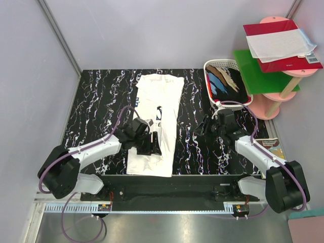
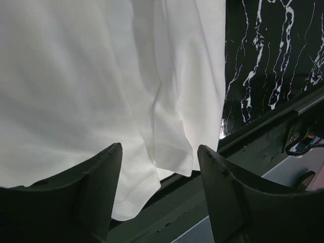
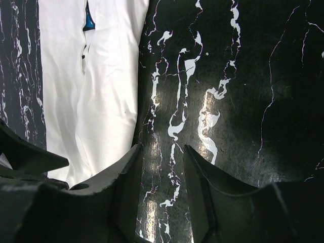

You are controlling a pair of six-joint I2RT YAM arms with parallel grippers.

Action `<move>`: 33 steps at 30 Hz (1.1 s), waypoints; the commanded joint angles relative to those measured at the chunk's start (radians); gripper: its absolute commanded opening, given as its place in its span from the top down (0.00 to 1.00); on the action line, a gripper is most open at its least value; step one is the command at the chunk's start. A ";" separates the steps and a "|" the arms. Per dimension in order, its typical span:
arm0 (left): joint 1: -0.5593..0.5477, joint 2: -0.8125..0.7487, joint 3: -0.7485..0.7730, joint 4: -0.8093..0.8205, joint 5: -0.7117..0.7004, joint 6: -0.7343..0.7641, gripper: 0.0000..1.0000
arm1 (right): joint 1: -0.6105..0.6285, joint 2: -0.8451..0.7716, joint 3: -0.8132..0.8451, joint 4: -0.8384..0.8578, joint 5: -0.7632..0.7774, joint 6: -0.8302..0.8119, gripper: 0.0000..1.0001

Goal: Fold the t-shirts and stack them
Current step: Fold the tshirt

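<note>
The white t-shirt [image 1: 158, 101] lies folded into a long strip down the middle of the bench [image 1: 101, 101], collar toward the far edge and hem reaching the near edge. A bit of blue print shows along its left fold. My left gripper [image 1: 153, 144] hovers over the near part of the strip, fingers apart and holding nothing. My right gripper [image 1: 203, 126] hangs over bare bench just right of the shirt, fingers also apart and empty. The other t-shirts [image 1: 228, 81], dark, blue and tan, sit in the basket [image 1: 220, 63] at the far right corner.
</note>
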 commanded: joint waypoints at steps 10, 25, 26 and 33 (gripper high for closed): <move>-0.174 0.003 -0.014 0.071 -0.034 -0.079 0.44 | 0.009 0.020 -0.015 0.072 -0.015 0.024 0.55; -0.228 -0.196 -0.055 -0.031 -0.103 -0.172 1.00 | 0.010 0.052 -0.022 0.091 -0.035 0.027 0.55; -0.229 -0.221 -0.055 -0.054 -0.112 -0.177 1.00 | 0.012 0.057 -0.021 0.091 -0.037 0.031 0.55; -0.229 -0.325 -0.093 -0.220 -0.137 -0.245 1.00 | 0.015 0.092 -0.010 0.125 -0.066 0.038 0.55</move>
